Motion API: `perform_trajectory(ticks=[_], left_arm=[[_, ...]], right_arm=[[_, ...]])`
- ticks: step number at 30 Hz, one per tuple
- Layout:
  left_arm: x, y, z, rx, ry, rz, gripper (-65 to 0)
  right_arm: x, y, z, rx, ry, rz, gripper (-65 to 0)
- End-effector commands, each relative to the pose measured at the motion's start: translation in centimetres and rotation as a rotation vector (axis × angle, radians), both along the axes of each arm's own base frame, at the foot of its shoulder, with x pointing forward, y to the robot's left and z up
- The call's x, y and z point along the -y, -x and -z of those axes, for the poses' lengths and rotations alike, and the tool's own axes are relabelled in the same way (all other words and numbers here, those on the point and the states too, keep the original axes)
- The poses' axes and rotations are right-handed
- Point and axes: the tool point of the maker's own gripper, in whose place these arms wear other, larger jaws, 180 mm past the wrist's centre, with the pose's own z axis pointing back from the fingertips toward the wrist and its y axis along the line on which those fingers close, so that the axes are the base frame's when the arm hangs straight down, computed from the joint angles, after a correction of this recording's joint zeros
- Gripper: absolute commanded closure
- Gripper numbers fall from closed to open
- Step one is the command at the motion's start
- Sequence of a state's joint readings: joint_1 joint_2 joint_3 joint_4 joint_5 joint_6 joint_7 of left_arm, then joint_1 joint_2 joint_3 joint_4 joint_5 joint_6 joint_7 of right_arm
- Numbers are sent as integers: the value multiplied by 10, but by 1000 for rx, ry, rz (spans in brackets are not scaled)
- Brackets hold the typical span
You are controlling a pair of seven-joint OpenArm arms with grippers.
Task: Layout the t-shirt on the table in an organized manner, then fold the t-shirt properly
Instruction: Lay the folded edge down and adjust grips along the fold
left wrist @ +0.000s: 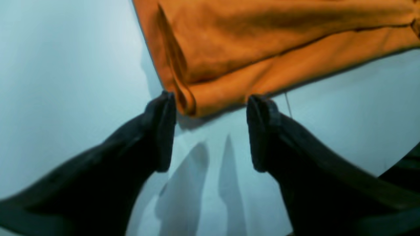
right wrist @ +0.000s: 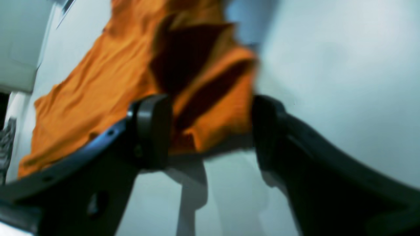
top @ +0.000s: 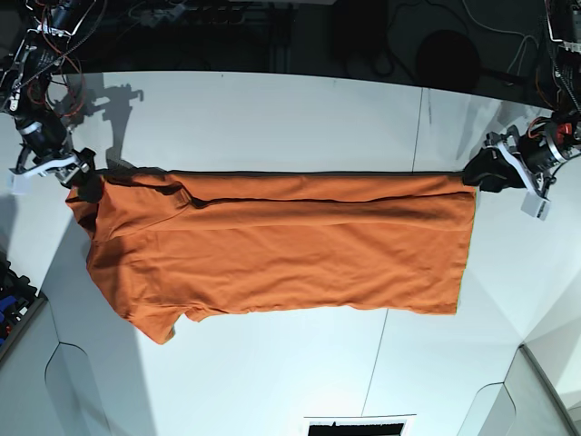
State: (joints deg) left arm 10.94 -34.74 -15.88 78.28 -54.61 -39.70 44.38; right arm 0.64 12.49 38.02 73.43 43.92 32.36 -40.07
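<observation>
The orange t-shirt (top: 281, 241) lies stretched sideways on the white table (top: 272, 118), its far long edge folded over. My left gripper (top: 473, 173) is open at the shirt's far right corner. In the left wrist view the folded corner (left wrist: 229, 55) lies just ahead of and between the fingertips of my left gripper (left wrist: 211, 100). My right gripper (top: 88, 188) is open at the far left end, by the sleeve. In the right wrist view bunched cloth (right wrist: 210, 98) sits between the spread fingers of my right gripper (right wrist: 210, 108); whether they touch it is unclear.
A thin dark seam (top: 399, 272) runs across the table right of centre. Cables and dark gear (top: 272, 27) sit beyond the curved far edge. A dark panel (top: 359, 425) lies at the near edge. Blue items (top: 11, 304) sit off the table's left side.
</observation>
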Motion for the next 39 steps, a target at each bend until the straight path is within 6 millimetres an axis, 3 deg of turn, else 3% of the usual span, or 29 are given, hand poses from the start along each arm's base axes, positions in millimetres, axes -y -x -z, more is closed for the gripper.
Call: perform_trajectory(ticks=[1, 5, 13, 26, 39], left_arm=[[-7, -8, -12, 41, -4, -5, -363], [-3, -9, -11, 50, 11, -15, -363], [-16, -15, -9, 83, -49, -62, -363], [2, -22, -6, 102, 1, -67, -363], [7, -30, -1, 89, -35, -63, -361]], right_arm=[[2, -9, -12, 41, 14, -12, -387], [-5, -18, -17, 56, 12, -32, -386], [-5, -22, -19, 62, 20, -37, -386], [-6, -22, -18, 58, 20, -39, -386], [-7, -21, -17, 49, 19, -46, -385]])
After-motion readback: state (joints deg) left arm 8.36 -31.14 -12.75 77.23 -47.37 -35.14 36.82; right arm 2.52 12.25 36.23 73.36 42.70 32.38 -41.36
